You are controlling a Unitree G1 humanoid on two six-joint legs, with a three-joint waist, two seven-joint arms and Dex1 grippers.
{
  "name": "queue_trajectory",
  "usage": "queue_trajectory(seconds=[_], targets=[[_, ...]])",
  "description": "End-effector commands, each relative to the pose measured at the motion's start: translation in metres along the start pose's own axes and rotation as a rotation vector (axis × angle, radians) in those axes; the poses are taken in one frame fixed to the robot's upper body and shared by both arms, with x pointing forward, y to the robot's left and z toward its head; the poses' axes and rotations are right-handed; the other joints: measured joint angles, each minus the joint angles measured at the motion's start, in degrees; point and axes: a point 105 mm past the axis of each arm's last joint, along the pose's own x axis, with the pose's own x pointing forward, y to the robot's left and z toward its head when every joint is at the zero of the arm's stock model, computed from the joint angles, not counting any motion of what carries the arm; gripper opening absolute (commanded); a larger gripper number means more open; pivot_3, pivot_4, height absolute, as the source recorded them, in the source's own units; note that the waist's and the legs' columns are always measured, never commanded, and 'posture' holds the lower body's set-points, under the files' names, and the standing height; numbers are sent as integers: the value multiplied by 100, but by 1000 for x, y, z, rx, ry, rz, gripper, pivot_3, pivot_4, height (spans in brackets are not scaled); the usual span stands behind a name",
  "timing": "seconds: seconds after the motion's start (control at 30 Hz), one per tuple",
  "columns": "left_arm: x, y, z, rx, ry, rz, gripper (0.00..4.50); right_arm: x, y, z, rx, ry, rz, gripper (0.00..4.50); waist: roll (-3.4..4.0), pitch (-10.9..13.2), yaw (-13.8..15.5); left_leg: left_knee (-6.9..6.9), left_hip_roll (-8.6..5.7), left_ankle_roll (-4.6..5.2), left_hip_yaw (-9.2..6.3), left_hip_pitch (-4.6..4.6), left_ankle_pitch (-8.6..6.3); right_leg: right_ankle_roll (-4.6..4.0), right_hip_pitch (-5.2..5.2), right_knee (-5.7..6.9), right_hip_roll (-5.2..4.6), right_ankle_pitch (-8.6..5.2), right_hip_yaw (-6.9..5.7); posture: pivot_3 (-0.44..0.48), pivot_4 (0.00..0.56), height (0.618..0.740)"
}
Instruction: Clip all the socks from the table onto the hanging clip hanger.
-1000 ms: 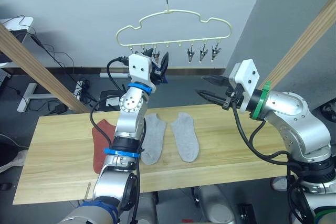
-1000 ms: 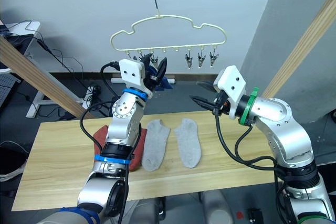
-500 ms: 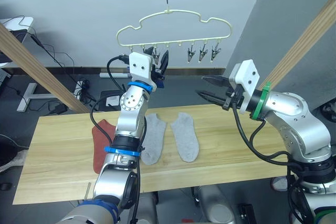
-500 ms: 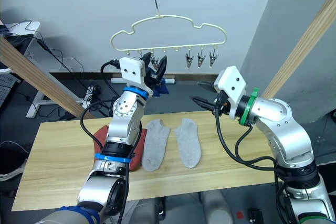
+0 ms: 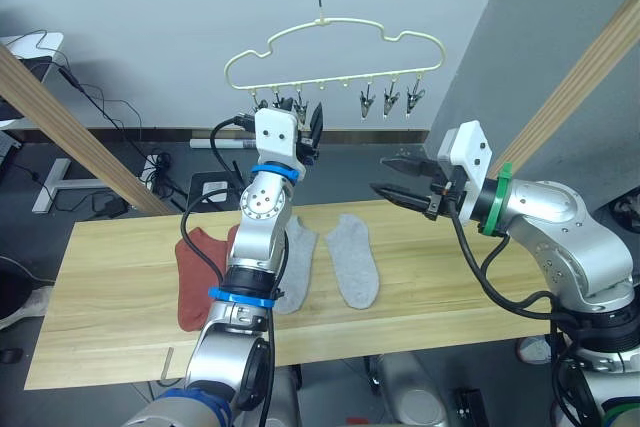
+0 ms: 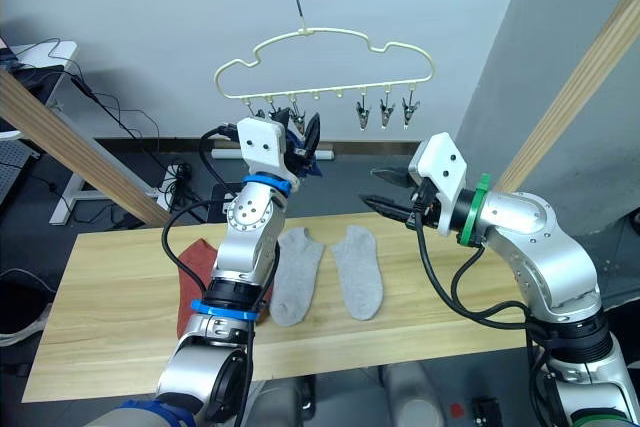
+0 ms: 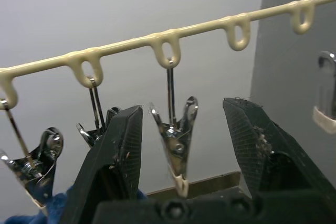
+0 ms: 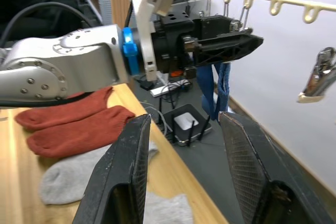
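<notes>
The pale yellow clip hanger [image 5: 335, 39] hangs above the table [image 5: 450, 277]. My left gripper [image 7: 184, 107] is raised to its row of clips and stands open, one finger on each side of a silver clip [image 7: 176, 142] without touching it. Blue sock fabric [image 8: 220, 85] hangs from the clips just beside that gripper. Two grey socks [image 5: 352, 259] and two rust red socks [image 5: 200, 272] lie flat on the table. My right gripper [image 5: 400, 179] is open and empty, held in the air above the table's far edge, right of the grey socks.
Three bare silver clips [image 5: 390, 99] hang on the hanger's right half. Thick wooden poles slant at the left [image 5: 60, 122] and right [image 5: 590, 67]. Cables and a white stand lie on the floor behind the table.
My left arm has shifted a little to the right along the clip row, and the hanger has swung slightly right. The right gripper has dipped slightly.
</notes>
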Motion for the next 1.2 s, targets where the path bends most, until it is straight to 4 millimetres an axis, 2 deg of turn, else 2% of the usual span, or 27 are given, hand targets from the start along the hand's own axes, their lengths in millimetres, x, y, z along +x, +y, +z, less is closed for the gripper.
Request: queue_trajectory(seconds=[0.03, 0.27, 0.37, 0.5, 0.57, 0.67, 0.77, 0.87, 0.93, 0.97, 1.07, 1.13, 1.2], targets=[[3, -3, 15, 13, -56, 13, 2692, -6, 3, 13, -35, -37, 17, 2165, 0, 0, 0, 0, 0, 0, 0, 0, 0, 0, 0, 0, 0, 0, 0, -269, 269, 740], [7, -2, 17, 13, -60, 29, 2692, -7, 4, 13, -32, -33, 29, 2165, 0, 0, 0, 0, -1, 0, 0, 0, 0, 0, 0, 0, 0, 0, 0, -269, 268, 740], [9, -1, 17, 11, -62, 33, 2091, -7, 4, 13, -31, -31, 31, 2165, 0, 0, 0, 1, -1, 0, 0, 0, 0, 0, 0, 0, 0, 0, 0, -269, 268, 740], [10, -3, 16, 2, -59, 20, 850, -8, 4, 13, -30, -28, 34, 2165, 0, 0, 0, 0, -1, 0, 1, 0, 0, 0, 0, 0, 0, 0, 0, -269, 268, 740], [10, -4, 15, 0, -58, 17, 477, -8, 4, 13, -29, -27, 35, 2165, 0, 0, 1, 0, -1, 0, 0, 0, 0, 0, 0, 0, 0, 0, 0, -269, 268, 740], [9, -3, 15, 0, -58, 14, 122, -8, 4, 13, -28, -27, 36, 2165, 0, 0, 1, 1, -1, 0, 0, 0, 0, 0, 0, 0, 0, 0, 0, -269, 268, 740], [9, -3, 16, 3, -58, -4, 111, -6, 10, 6, -25, -5, 41, 2165, 0, 0, 1, 1, -1, 0, 0, 0, 0, 1, 0, 0, 0, 0, 0, -267, 269, 740], [7, -6, 18, -8, -56, -56, 111, 1, 11, -20, -8, 86, -19, 2165, 0, 0, 0, 0, -1, 0, 0, 0, 0, 1, 0, 0, 0, 0, 0, -266, 273, 740], [6, -7, 20, -14, -55, -83, 111, 4, 11, -31, 3, 115, -60, 2499, 0, 0, -1, 0, -1, 0, 1, 0, 0, 1, 0, 0, 0, 0, 1, -265, 275, 740], [5, -8, 21, -21, -51, -113, 111, 9, 13, -43, 20, 145, -92, 2694, 0, 0, -1, 0, 0, 0, 1, 0, 0, 1, 0, 1, 0, 0, 1, -264, 276, 740], [2, -10, 24, -38, -32, -208, 111, 27, 21, -81, 92, 234, -206, 3670, 0, -1, -14, 0, 3, -1, 0, 1, 1, 1, 0, 2, 3, 0, 0, -259, 282, 740], [0, -10, 26, -47, -19, -259, 111, 40, 31, -99, 112, 272, -225, 4391, 0, -1, -14, -2, 6, -1, -1, 5, 1, 1, -1, 6, 7, 0, 1, -256, 285, 740], [-2, -8, 28, -47, -8, -294, 111, 52, 39, -113, 134, 296, -237, 4500, 0, -1, -18, -1, 5, -2, 0, 6, 1, 1, -2, 7, 6, 0, 3, -252, 287, 740]])
